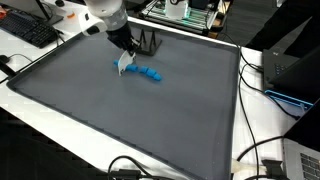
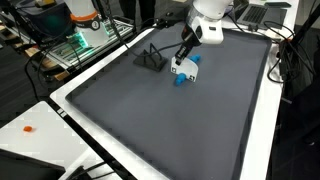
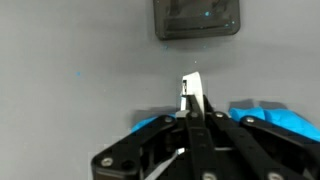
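My gripper (image 3: pixel 192 108) has its jaws shut, and a thin white piece (image 3: pixel 190 88) sticks out from between the fingertips. In both exterior views the gripper (image 1: pixel 125 55) (image 2: pixel 185 55) hangs low over the grey mat, with the white piece (image 1: pixel 123 65) (image 2: pixel 179 67) at its tip. A bumpy blue object (image 1: pixel 150 73) (image 2: pixel 189 73) lies on the mat right beside the tip. In the wrist view the blue object (image 3: pixel 262 115) shows on both sides behind the fingers, partly hidden by them. Whether the white piece touches it I cannot tell.
A black wire stand (image 1: pixel 148 42) (image 2: pixel 150 58) sits on the grey mat (image 1: pixel 120 120) just beyond the gripper; it appears as a dark block (image 3: pixel 197 18) in the wrist view. A raised rim borders the mat. A keyboard (image 1: pixel 28 30), cables and electronics lie around the table.
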Controlling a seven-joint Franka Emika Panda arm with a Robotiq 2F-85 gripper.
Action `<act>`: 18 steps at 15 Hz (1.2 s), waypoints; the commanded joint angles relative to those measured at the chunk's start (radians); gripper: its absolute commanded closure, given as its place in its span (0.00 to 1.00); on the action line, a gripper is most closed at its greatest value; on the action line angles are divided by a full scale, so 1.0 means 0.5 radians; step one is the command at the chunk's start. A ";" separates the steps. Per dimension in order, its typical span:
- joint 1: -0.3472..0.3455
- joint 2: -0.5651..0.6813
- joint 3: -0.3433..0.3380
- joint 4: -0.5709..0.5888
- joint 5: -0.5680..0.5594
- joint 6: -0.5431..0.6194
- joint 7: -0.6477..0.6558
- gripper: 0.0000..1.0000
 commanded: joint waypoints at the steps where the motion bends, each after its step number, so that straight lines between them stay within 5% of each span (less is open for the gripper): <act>1: -0.033 0.040 0.047 -0.012 0.057 -0.040 -0.055 0.99; 18: -0.021 -0.056 0.040 0.005 0.044 -0.130 0.027 0.99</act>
